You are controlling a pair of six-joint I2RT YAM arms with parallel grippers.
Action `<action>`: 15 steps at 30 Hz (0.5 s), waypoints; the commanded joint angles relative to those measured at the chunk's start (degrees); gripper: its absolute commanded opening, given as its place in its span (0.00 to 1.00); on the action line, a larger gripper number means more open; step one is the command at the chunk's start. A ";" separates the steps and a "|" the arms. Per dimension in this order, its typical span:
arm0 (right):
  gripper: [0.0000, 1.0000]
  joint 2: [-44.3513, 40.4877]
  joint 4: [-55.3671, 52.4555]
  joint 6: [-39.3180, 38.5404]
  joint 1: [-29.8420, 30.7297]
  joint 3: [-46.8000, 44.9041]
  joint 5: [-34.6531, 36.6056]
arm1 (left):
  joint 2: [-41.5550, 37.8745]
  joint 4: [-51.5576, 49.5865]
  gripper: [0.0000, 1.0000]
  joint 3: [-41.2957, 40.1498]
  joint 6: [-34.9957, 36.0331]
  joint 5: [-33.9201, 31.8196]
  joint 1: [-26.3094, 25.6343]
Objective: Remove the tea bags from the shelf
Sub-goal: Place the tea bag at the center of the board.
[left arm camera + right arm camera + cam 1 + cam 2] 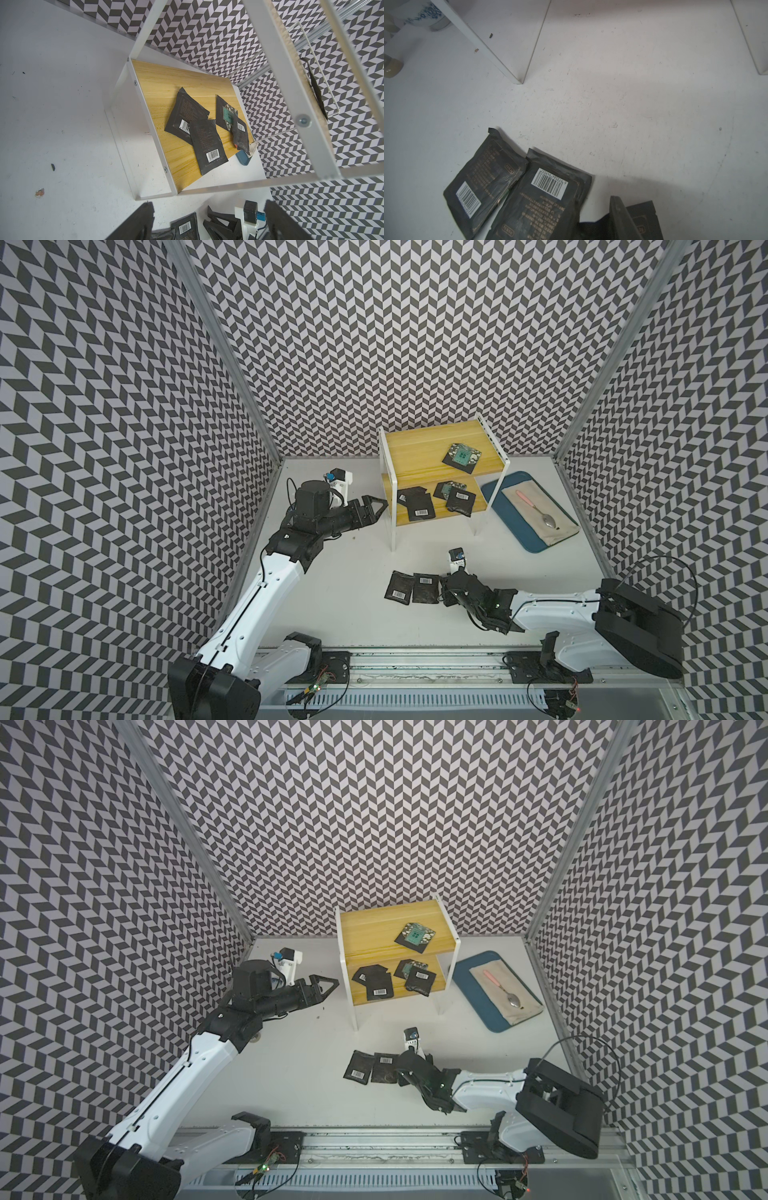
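Unclear: right tool [445, 592] jaw gap; tea bag [644, 218] beside it cropped.

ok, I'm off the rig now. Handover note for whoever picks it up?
Left gripper: open, empty, beside the shelf at its lower board.
Right gripper: low over the table; open or shut unclear.
Done: two tea bags on the table, a third tea bag by the right gripper.
To do: about four on the lower board, a green-faced tea bag on the top board.
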 commanded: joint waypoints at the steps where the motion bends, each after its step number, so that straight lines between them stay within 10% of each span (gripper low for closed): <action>1: 0.39 0.64 2.32 -0.21 0.34 1.13 0.77 | -1.20 1.12 0.86 -0.47 0.21 0.84 0.50; 15: 0.43 -2.77 -0.79 -0.82 0.35 2.78 1.48 | -1.02 1.85 0.86 -1.26 0.04 1.28 0.58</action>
